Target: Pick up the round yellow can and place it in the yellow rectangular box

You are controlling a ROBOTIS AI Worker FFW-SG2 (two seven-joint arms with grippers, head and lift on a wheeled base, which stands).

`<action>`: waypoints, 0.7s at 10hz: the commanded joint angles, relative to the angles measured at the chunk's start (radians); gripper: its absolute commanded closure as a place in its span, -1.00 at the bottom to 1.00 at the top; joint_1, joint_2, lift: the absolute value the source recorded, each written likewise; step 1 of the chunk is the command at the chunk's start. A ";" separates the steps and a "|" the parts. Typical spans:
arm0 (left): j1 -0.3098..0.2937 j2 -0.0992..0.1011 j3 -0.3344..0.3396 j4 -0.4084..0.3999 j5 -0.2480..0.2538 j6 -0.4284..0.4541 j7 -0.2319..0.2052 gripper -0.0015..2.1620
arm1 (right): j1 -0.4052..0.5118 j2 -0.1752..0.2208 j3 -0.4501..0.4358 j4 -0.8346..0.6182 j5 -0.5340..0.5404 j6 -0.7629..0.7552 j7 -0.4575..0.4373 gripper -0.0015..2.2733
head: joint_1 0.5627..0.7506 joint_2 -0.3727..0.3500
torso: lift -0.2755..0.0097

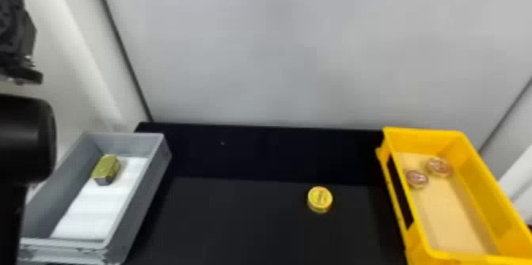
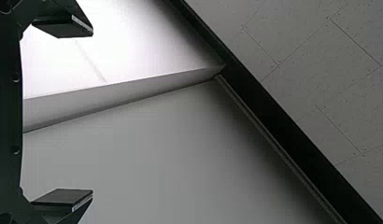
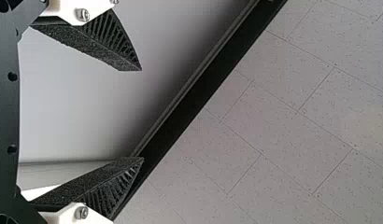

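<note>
One black robot arm (image 1: pixel 27 141), at the left edge; its left gripper (image 2: pixel 89 112), flat fingers apart, nothing between them.

One grey rectangular plastic bin (image 1: pixel 144 201), lined with a white sheet (image 1: pixel 95 212), holding an olive-green faceted block (image 1: pixel 106 168).

One round yellow can (image 1: pixel 320 199), lying flat on the black tabletop (image 1: pixel 237 220), between bins, nearer the yellow one; ungrasped.

One yellow rectangular box (image 1: pixel 485 193), plastic, open-topped; two small round reddish tins (image 1: pixel 416 178) inside.

One right gripper (image 3: pixel 141 114), black ribbed fingers apart, empty.

Step, as judged: approach before grasp. Next move: probably right gripper down over the can, fingers straddling its sides.
</note>
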 commanded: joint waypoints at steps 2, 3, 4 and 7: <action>-0.001 0.000 0.000 0.000 0.000 0.000 0.001 -0.93 | 0.006 0.005 -0.003 0.006 -0.022 0.003 -0.002 -0.91 | 0.07 0.18 | 0.86; -0.001 0.000 0.000 0.000 0.000 0.000 -0.001 -0.93 | 0.014 0.017 -0.011 0.017 -0.095 0.009 0.000 -0.91 | 0.07 0.18 | 0.86; -0.001 -0.001 0.000 0.000 0.000 0.000 0.001 -0.93 | 0.026 0.037 -0.029 0.032 -0.198 0.026 0.002 -0.91 | 0.07 0.18 | 0.86; -0.003 -0.001 -0.008 0.002 0.000 0.002 0.001 -0.93 | 0.026 0.107 -0.095 0.058 -0.665 0.390 0.054 -0.90 | 0.07 0.18 | 0.86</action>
